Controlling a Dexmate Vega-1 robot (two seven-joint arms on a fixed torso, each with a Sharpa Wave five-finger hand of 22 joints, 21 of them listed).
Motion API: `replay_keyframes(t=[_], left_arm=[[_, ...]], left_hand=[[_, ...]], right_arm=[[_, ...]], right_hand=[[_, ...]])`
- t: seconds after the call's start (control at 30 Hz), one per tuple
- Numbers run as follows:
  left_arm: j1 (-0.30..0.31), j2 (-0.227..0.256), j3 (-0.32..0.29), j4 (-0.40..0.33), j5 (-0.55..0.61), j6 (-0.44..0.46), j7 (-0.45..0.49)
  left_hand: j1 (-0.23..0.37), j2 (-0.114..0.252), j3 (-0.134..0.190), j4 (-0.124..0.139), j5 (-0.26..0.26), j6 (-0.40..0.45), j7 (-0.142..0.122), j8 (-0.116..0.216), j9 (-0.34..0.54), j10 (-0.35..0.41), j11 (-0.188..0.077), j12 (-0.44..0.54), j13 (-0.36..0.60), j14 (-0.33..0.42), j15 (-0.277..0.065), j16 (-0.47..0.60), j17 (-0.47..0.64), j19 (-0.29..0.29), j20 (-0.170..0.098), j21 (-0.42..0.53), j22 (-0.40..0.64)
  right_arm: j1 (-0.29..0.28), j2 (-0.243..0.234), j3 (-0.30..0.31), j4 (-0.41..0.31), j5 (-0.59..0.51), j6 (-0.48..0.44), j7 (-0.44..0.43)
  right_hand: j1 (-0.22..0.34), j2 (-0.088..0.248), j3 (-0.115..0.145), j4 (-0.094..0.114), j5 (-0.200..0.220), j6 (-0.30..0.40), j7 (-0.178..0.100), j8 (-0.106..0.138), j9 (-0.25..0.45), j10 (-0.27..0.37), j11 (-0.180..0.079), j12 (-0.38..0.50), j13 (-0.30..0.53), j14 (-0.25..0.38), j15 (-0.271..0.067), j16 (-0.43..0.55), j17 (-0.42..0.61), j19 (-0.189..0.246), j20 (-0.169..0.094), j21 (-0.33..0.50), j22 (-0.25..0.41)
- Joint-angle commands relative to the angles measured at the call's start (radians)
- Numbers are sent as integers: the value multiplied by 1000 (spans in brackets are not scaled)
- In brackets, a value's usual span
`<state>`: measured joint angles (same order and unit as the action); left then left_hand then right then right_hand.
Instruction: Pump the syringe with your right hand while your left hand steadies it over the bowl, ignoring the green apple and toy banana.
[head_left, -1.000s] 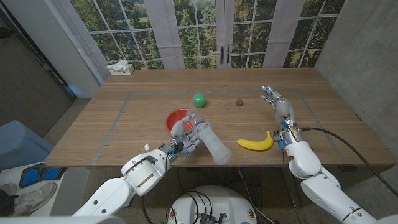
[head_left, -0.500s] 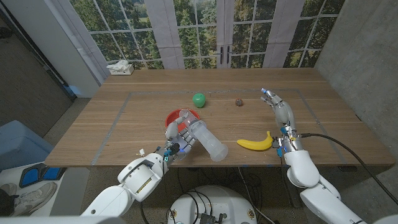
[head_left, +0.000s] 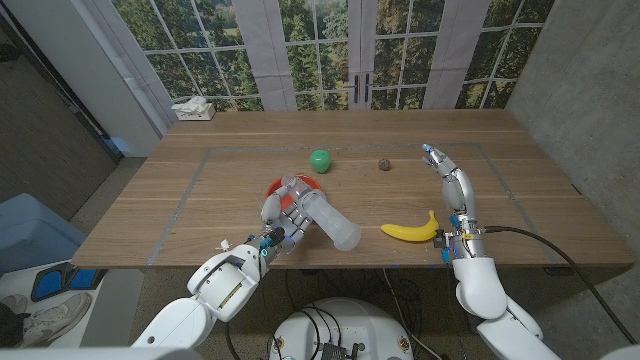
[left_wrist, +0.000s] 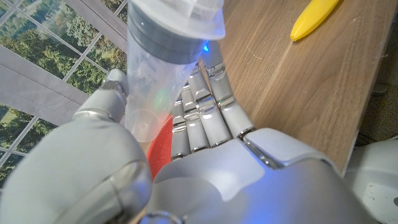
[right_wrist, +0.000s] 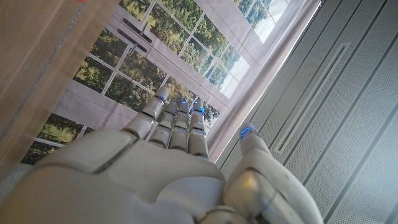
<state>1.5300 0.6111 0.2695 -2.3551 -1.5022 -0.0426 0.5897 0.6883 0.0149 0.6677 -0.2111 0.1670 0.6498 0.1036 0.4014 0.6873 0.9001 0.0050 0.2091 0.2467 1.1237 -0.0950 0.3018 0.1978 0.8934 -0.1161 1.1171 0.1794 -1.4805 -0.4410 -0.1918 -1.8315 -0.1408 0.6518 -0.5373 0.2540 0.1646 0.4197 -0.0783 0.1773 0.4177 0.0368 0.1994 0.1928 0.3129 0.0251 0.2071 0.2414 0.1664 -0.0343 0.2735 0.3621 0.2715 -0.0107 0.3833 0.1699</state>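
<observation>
Syringe (head_left: 322, 216) tilted over our red bowl (head_left: 275, 189) in left hand (head_left: 282, 222)'s grip; right hand (head_left: 449, 176) spread, holding nothing.

You see clear syringe (head_left: 325, 216) with grey plunger seal, red bowl (head_left: 279, 188), green apple (head_left: 319, 159), yellow toy banana (head_left: 412, 230), brown wooden table (head_left: 200, 190).

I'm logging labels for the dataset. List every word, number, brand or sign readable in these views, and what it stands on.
No readable text in any view.
syringe, gripped by the left hand: barrel looks plain; any scale marks cannot be made out.
white box at the table's far corner: too small to read.
toy banana, green apple, right hand: no markings visible.
</observation>
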Motion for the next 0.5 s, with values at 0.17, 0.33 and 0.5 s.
replay_keyframes(t=[0.17,0.33,0.5], left_arm=[[-15,-10,-10,18,-22,5,-8],[-18,-10,-12,20,-30,11,-14],[-21,-10,-9,22,-33,16,-16]], left_hand=[[120,170,138,90,8,5,2,75,11,207,-210,-7,-1,124,-135,-1,6,3,-81,7,4],[117,170,141,88,8,4,3,80,17,210,-209,-7,-4,125,-135,-2,7,3,-82,8,4],[115,170,144,87,8,4,5,82,19,210,-207,-7,-6,126,-135,-3,7,3,-82,10,4]], right_arm=[[-48,86,27,8,-289,93,-155],[-62,98,29,6,-362,112,-199],[-70,94,23,1,-418,115,-231]], right_hand=[[-22,-4,-8,14,-2,-3,-14,-3,1,3,-2,3,0,14,-7,8,3,12,1,-5,4],[-29,-8,-11,17,-2,-2,-17,-2,1,9,-2,5,-1,18,-9,8,2,18,-4,-6,4],[-38,-9,-14,22,0,4,-18,0,0,19,-2,9,-3,29,-15,12,2,26,-8,-8,4]])
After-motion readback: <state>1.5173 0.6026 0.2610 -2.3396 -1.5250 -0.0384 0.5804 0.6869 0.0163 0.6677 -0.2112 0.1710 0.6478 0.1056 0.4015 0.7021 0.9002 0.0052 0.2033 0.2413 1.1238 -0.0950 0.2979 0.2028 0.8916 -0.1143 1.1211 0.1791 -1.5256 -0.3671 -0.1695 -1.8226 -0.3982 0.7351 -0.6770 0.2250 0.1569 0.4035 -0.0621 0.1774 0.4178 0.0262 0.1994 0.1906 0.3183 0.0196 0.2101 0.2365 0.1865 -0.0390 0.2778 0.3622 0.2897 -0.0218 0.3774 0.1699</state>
